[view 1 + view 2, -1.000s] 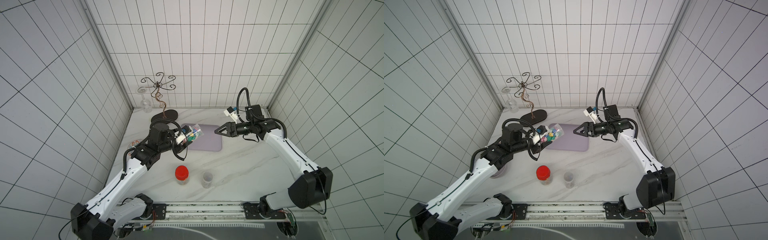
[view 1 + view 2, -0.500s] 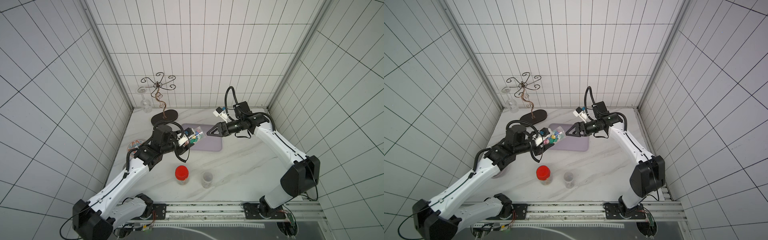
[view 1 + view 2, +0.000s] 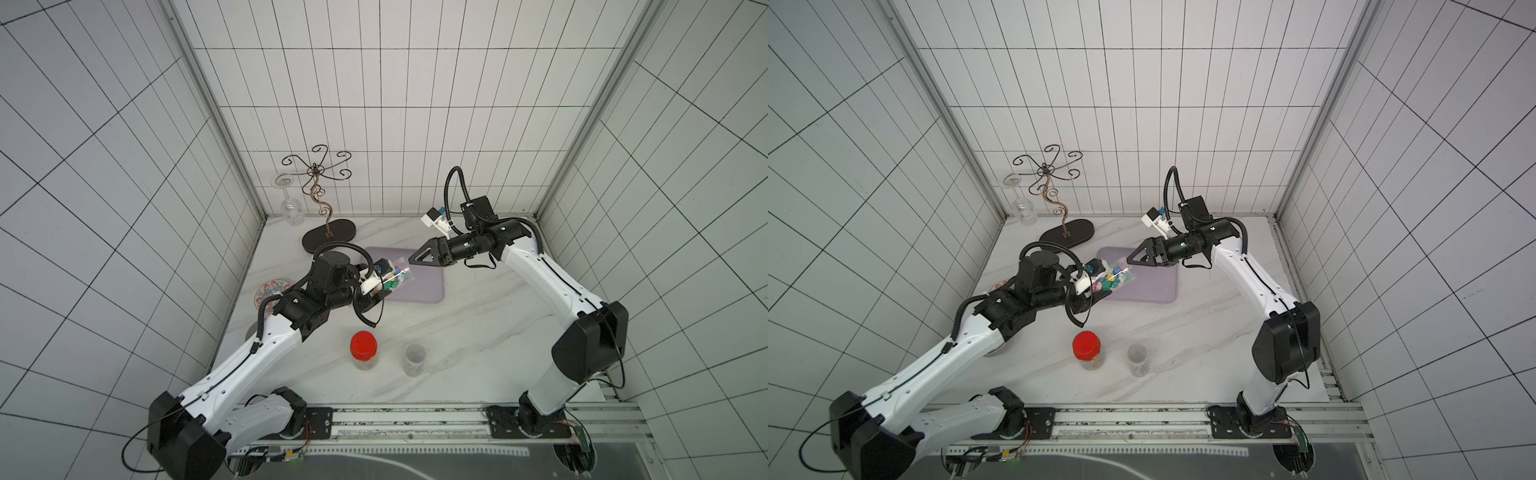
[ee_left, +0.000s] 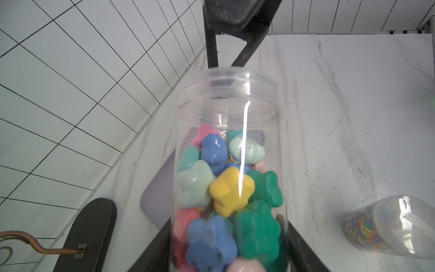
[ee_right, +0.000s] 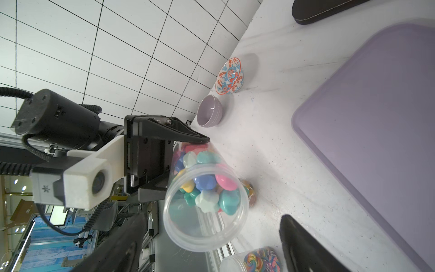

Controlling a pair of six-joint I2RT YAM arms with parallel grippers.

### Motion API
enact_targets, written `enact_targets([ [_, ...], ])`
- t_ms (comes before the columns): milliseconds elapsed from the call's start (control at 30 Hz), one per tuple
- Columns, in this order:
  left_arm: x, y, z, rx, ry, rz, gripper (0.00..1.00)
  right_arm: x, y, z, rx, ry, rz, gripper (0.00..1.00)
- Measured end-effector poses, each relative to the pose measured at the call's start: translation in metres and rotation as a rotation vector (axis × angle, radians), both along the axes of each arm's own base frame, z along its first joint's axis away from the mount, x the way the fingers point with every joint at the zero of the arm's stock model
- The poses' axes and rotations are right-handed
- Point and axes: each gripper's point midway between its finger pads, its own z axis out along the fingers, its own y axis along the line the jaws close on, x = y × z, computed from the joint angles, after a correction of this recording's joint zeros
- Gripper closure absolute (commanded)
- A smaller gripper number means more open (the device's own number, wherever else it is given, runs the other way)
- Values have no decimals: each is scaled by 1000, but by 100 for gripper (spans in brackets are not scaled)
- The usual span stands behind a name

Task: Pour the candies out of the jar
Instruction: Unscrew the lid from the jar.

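Over the tray (image 3: pixel 424 286), the left end effector (image 3: pixel 379 285) clamps the tilted jar (image 3: pixel 398 276) of candies (image 4: pixel 231 190). The right end effector (image 3: pixel 413 261) gapes empty.

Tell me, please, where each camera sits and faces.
Both top views: overhead, looking down on the white marble table; left arm and right arm show.
Left wrist: looks along the clear plastic jar of coloured star candies in the left gripper.
Right wrist: faces the jar's mouth, framed by the open right gripper.
All share the jar.
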Motion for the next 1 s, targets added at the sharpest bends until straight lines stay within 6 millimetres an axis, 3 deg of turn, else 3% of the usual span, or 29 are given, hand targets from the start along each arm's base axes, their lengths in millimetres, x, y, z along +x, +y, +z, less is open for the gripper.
enact_targets([
  [500,-2,-2,0,-6,4,-11,59,-9,9,1,16,14,39,17],
  [1000,-3,-3,1,-15,9,-16,59,-11,10,4,33,29,46,14],
])
